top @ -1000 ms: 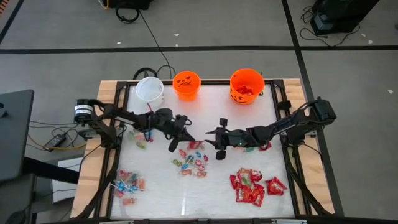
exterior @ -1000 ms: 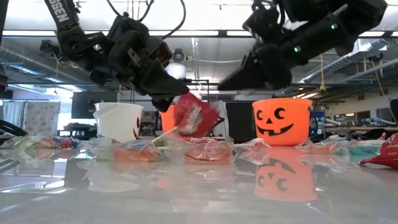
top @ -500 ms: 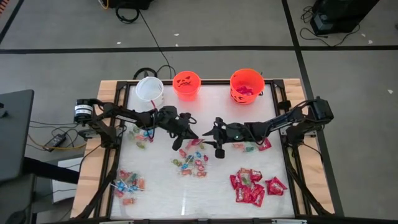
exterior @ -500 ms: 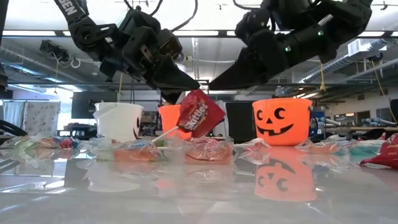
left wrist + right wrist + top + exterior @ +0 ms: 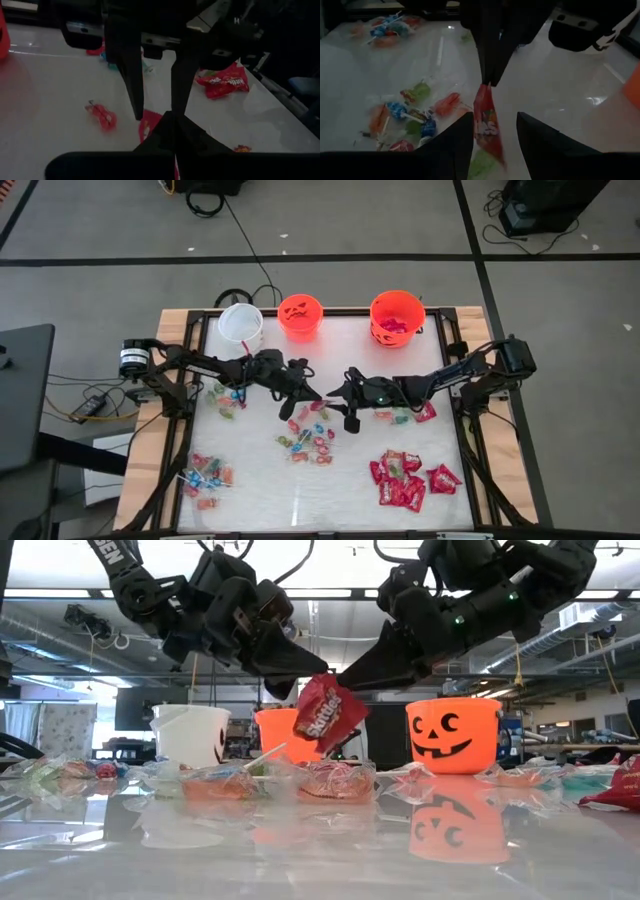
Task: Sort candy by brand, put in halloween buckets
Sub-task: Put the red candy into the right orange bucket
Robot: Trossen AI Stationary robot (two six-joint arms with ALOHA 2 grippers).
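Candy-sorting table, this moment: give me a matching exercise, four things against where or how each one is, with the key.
Things
1. red Skittles packet
2. white bucket
3. right gripper
4. heap of red packets

Places or states
A. at the table's far edge, nearest the left arm's side
B. lying on the table, near edge, right arm's side
C. hanging in the air above the table's middle, pinched by the left gripper
D. open, fingers either side of the hanging packet, not closed on it

Pairs: 1-C, 2-A, 3-D, 4-B
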